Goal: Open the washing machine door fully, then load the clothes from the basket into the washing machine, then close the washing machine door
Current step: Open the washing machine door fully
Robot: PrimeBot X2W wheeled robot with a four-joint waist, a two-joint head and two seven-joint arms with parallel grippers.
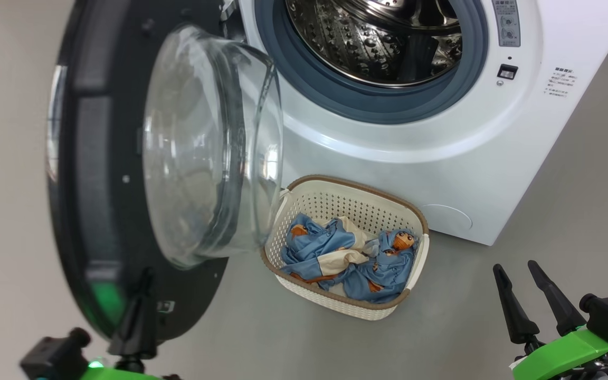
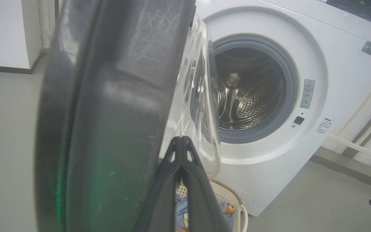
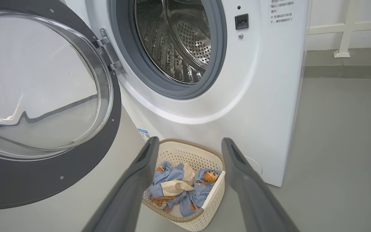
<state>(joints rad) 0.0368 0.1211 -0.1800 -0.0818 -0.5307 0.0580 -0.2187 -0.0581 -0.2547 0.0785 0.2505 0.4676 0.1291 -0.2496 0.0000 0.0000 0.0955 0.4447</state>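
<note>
Grey floor (image 1: 573,211) runs up to the washing machine (image 1: 388,158); in the head view the washing machine door (image 1: 93,158) stands open left of its drum and the basket (image 1: 335,203) of clothes (image 1: 330,253) sits at its foot, with the left gripper (image 1: 145,279) pinched shut at the door's lower rim and the right gripper (image 1: 515,266) spread wide, well right of the basket. The left wrist view puts those closed fingertips right by the door's black rim, contact unclear. The right wrist view frames the basket between wide-apart fingers, clear of it.

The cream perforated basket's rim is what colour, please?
The basket rim is woven-look brown; the head view shows it best.
</note>
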